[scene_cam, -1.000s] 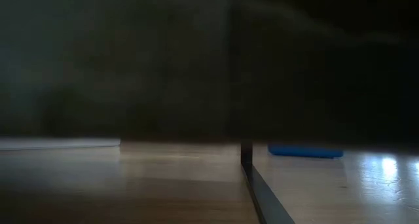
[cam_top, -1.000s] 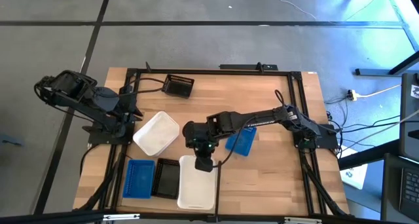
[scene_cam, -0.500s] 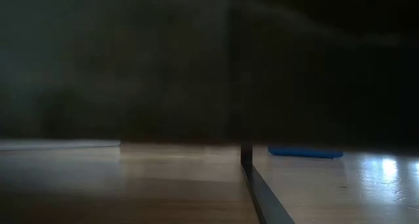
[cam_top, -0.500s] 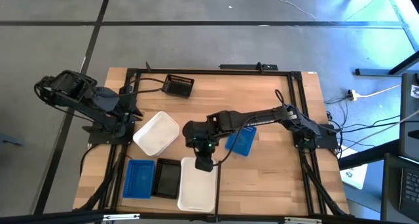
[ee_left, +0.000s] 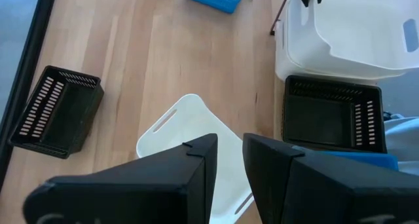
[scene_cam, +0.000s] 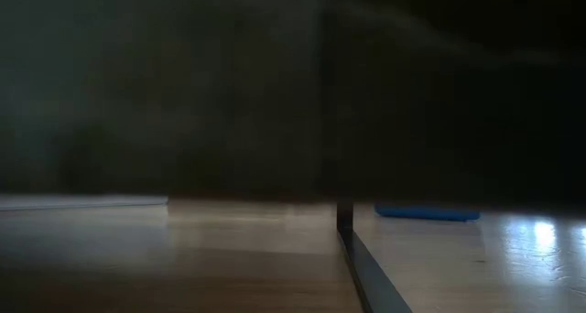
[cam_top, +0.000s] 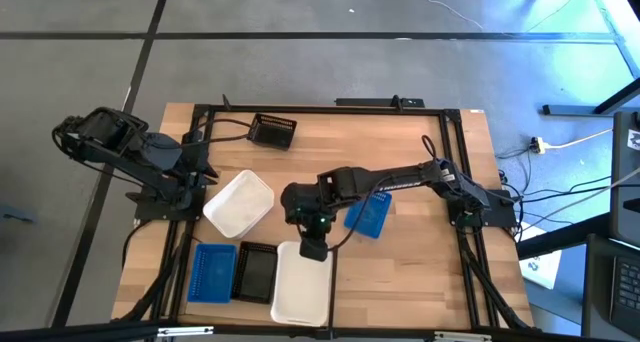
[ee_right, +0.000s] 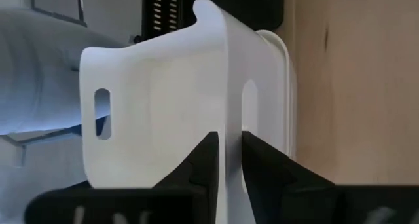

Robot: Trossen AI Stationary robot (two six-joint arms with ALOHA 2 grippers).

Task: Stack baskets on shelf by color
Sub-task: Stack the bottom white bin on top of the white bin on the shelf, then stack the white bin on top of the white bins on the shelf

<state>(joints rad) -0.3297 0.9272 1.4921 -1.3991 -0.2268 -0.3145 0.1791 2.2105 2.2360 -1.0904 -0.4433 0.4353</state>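
My right gripper [cam_top: 313,248] [ee_right: 229,140] reaches to the near middle of the wooden shelf [cam_top: 420,172] and is shut on a white basket [cam_top: 300,287]. That basket sits in another white basket [ee_right: 281,73]. To its left, a black basket [cam_top: 255,272] and a blue basket [cam_top: 212,272] stand side by side. A third white basket [cam_top: 238,204] lies askew below my open left gripper [cam_top: 203,177] [ee_left: 229,145]. A second blue basket [cam_top: 368,214] rests right of centre, and a second black basket [cam_top: 272,132] at the far edge. My right gripper pinches the white basket's far end wall [ee_right: 229,112] at its rim, one finger inside the basket and one outside. The fingers slant down from the far right. The basket rests in the white basket beneath it, its held end a little raised.
Thin black rails [cam_top: 330,110] edge the board, and one rail [scene_cam: 345,217] runs toward the near edge just right of the white stack. Bare wood lies at the far middle and near right. Cables trail off the right side [cam_top: 520,197].
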